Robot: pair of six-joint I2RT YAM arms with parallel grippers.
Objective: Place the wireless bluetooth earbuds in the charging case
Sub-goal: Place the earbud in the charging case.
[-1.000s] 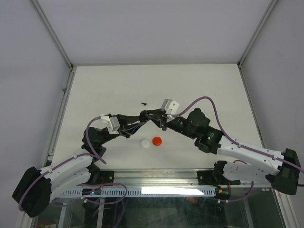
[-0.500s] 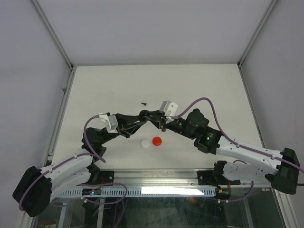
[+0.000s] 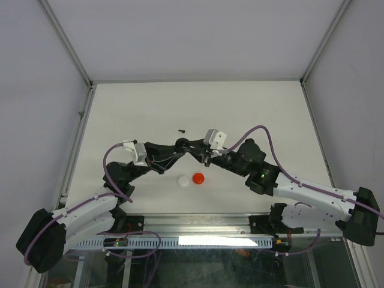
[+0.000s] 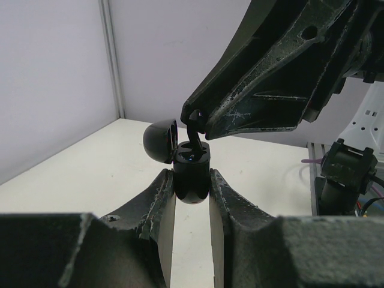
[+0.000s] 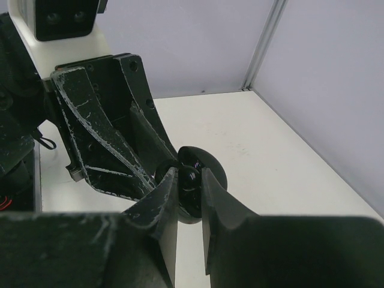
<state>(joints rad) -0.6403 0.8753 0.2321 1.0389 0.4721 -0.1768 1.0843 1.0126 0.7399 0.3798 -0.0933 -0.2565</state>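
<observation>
My left gripper [image 4: 192,177] is shut on the black charging case [image 4: 192,180], held above the table with its lid [image 4: 161,139] hinged open to the left. My right gripper [image 5: 189,178] is shut on a black earbud [image 5: 192,180]. In the left wrist view that earbud [image 4: 195,137] hangs from the right fingers [image 4: 252,102] with its lower end in the top of the case. The top view shows both grippers meeting at the case [image 3: 182,144] mid-table. A second small black earbud [image 3: 182,129] lies on the table just beyond them.
A white round case [image 3: 183,181] and a red round case [image 3: 198,177] sit side by side on the white table [image 3: 264,108], just nearer than the grippers. Metal frame posts and grey walls enclose the table on three sides.
The left wrist has risen slightly and the right wrist has shifted slightly nearer. The grippers stay met at the case, and both grips hold as before.
</observation>
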